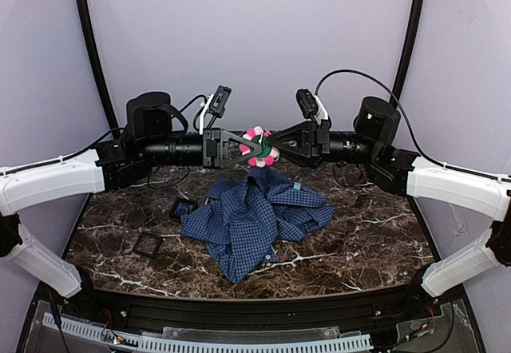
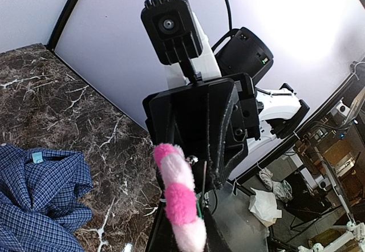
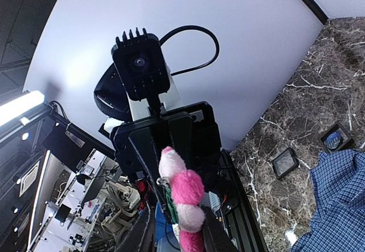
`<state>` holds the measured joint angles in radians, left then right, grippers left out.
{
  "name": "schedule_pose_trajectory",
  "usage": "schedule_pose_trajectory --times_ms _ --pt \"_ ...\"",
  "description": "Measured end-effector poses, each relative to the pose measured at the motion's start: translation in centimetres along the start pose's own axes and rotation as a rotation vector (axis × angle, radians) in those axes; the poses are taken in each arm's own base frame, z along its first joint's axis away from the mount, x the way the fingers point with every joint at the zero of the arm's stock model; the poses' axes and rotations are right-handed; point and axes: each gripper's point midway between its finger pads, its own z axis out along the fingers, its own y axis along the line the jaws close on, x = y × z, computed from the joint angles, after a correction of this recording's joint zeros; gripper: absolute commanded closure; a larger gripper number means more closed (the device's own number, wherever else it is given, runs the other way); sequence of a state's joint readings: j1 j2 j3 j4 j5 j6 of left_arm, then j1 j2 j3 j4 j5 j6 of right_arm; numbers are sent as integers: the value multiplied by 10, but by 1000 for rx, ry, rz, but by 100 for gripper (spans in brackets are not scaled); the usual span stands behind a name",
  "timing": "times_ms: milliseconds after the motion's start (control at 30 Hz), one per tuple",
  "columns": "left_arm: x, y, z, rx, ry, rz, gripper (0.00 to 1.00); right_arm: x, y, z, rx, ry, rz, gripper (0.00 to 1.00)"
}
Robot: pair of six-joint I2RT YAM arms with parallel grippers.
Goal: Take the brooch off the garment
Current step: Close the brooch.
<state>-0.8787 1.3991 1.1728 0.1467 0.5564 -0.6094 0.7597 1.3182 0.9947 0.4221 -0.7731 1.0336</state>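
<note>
Brooch (image 1: 259,146): a small flower, a ring of plump, fuzzy pink and white petals with a bit of green at the back. It is held in the air between the 2 gripper tips, off the cloth.
Garment (image 1: 247,217): soft cloth in a fine blue and dark-blue check, crumpled into an uneven heap on the table. In the top view its far edge lies just under the brooch and apart from it.
Tag (image 1: 297,185): small, light blue, on the heap's far right fold.
Left gripper (image 1: 246,147): black tapering fingers, closed tight on the brooch from the left.
Right gripper (image 1: 273,145): faces the brooch from the right, jaws closed on it too.
Arms: both black forearms are level and horizontal, tip to tip over the far half of the table. The white links slope up from the near corners.
Table (image 1: 359,233): glossy dark brown marble with white veins.
Trays: 2 small black squares left of the garment, 1 (image 1: 184,208) just beside its edge, 1 (image 1: 148,245) nearer the front, apart.
Open room: bare marble shows to the right of the heap and in front of it, up to the black near rail.
</note>
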Motion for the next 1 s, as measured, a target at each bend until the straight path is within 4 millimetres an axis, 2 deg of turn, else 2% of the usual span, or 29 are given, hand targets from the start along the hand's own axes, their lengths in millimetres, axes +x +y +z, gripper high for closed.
schedule_pose_trajectory --times_ms 667,800,1000 --pt "-3 -2 -2 17 -16 3 99 0 1 8 -10 7 -1 75" --pt "-4 -3 -2 21 -19 5 99 -1 1 9 -14 4 -5 80" --pt "-4 -6 -2 37 -16 9 99 -2 2 10 -22 2 1 83"
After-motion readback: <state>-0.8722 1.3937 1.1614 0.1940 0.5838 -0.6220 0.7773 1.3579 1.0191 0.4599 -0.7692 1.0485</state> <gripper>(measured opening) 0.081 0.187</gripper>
